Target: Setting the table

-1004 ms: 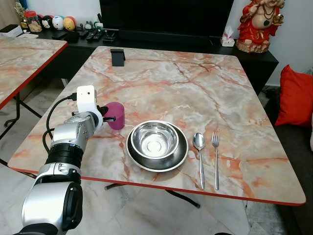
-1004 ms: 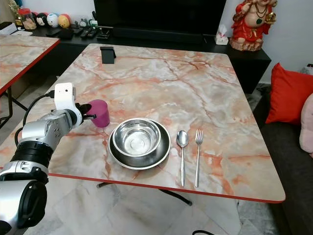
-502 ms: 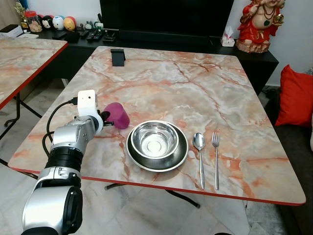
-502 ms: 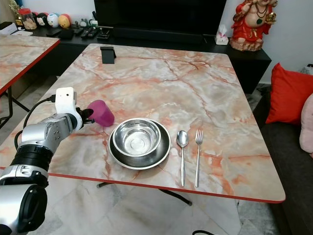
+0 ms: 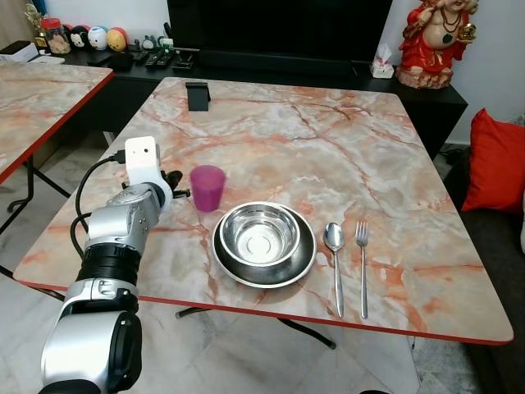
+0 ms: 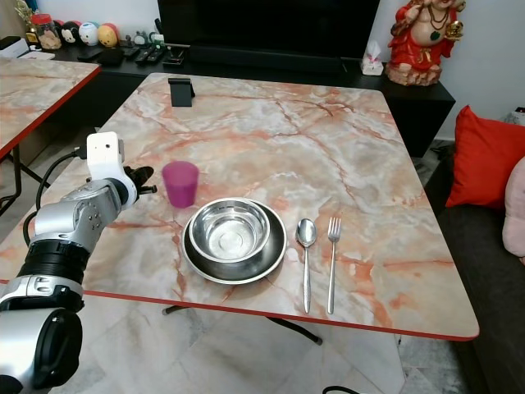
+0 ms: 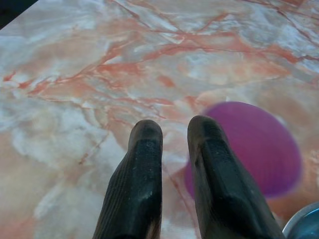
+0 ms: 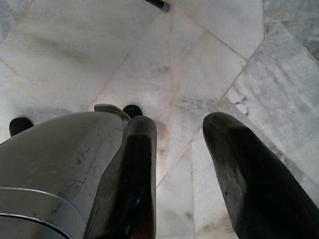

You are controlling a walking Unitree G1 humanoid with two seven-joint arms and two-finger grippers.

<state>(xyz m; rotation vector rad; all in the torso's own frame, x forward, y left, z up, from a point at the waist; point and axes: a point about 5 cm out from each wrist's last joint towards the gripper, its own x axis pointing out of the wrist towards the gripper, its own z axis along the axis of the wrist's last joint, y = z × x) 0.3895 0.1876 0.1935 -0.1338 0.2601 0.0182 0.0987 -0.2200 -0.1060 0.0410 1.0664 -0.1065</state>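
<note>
A purple cup (image 5: 207, 187) stands upright on the marble table (image 5: 328, 148), just left of a steel bowl (image 5: 259, 232) that sits in a dark plate (image 5: 264, 281). Right of the plate lie a spoon (image 5: 335, 263) and a fork (image 5: 362, 263), side by side. My left gripper (image 5: 175, 191) hovers close to the cup's left side, apart from it. In the left wrist view its fingers (image 7: 144, 149) stand slightly apart with nothing between them, and the cup (image 7: 259, 149) is beside one finger. My right gripper (image 8: 182, 124) hangs open over floor tiles.
A black stand (image 5: 197, 95) sits at the table's far left. A second marble table (image 5: 41, 90) stands to the left across a gap. A dark console with a red statue (image 5: 433, 41) runs behind. A red cushion (image 5: 496, 160) lies at right.
The cup was tilted in my left gripper half a second ago. It now stands upright on the table, and the gripper has let go and drawn back a little to the left.
</note>
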